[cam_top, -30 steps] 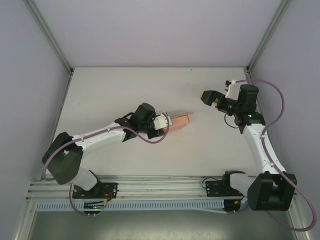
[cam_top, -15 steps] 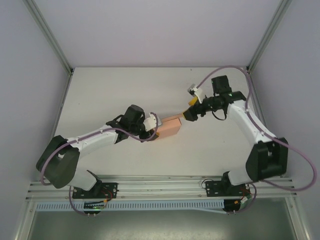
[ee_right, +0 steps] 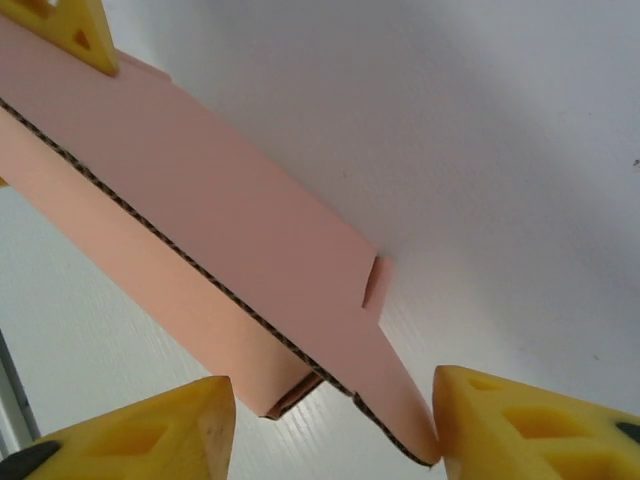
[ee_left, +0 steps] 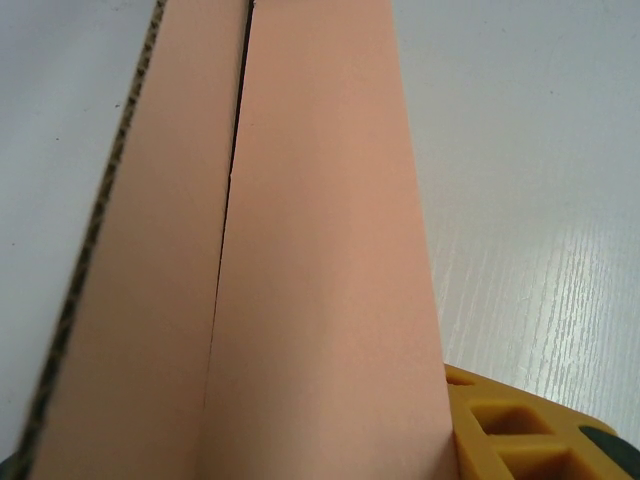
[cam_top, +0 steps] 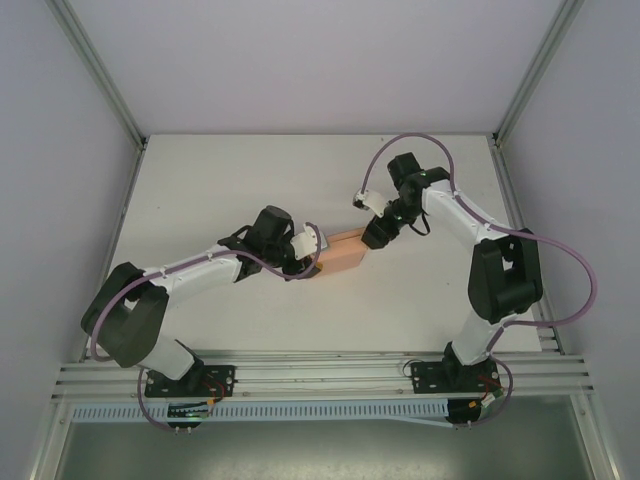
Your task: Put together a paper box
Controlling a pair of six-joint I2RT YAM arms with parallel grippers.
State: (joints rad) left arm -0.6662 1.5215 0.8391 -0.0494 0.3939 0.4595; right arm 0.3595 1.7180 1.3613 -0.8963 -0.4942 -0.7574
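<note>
The paper box (cam_top: 341, 255), a salmon-pink folded card box, lies between the two arms at the table's middle. My left gripper (cam_top: 316, 257) is shut on its left end. In the left wrist view the box (ee_left: 310, 250) runs away from the camera, with one yellow finger (ee_left: 510, 432) against its right side. My right gripper (cam_top: 368, 238) is closing on the box's right end (ee_right: 200, 230). There one fingertip (ee_right: 520, 420) touches the tip of an open flap (ee_right: 400, 400). The other fingertip (ee_right: 160, 435) sits by the box's lower corner.
The white table (cam_top: 220, 190) is walled left, right and behind by pale panels. A metal rail (cam_top: 300, 365) runs along the near edge by the arm bases. A yellow finger of the left gripper (ee_right: 70, 30) shows at the box's far end.
The right arm swung in from the back right to the box's right end and its jaws narrowed around it. The left gripper kept its hold and shifted the box slightly.
</note>
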